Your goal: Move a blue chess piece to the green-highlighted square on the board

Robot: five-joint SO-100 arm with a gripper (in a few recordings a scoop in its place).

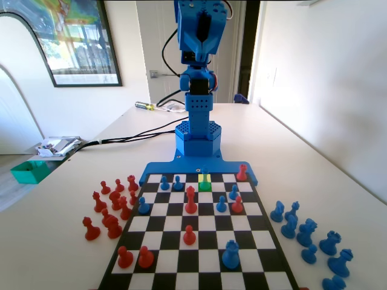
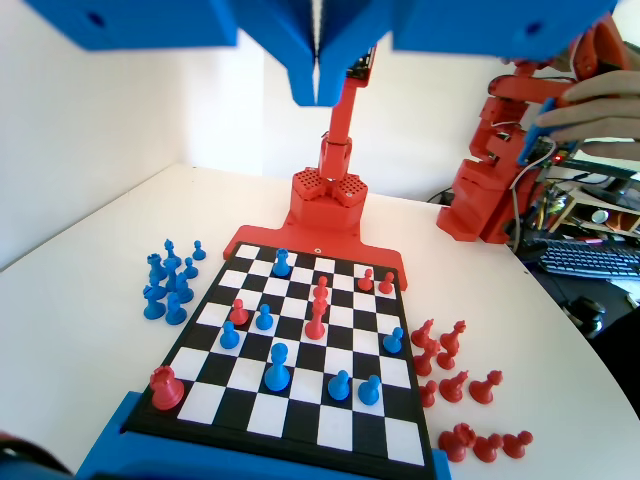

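Hanging from the top edge of the wrist view, closed tip to tip as the gripper (image 2: 317,95), with no more than a hairline seam between the jaws. Held nothing. Stood raised well above the board (image 2: 350,352), apart from every piece on it.

Looked down along the chequered squares, below and ahead of the jaws. Found the green-highlighted square (image 1: 205,186) in the fixed view, far beneath the jaws, close to the board's edge at the foot of the blue arm, with a yellow square (image 1: 205,178) just behind it. Saw the blue chess piece (image 1: 204,174) standing there, tinted by the highlight and well clear of the jaws. Could not tell whether its foot sat wholly on green or partly on yellow.

Noted loose blue pieces (image 2: 165,290) on the table below and left of the jaws in the wrist view, and loose red pieces (image 2: 455,375) below and right of them.
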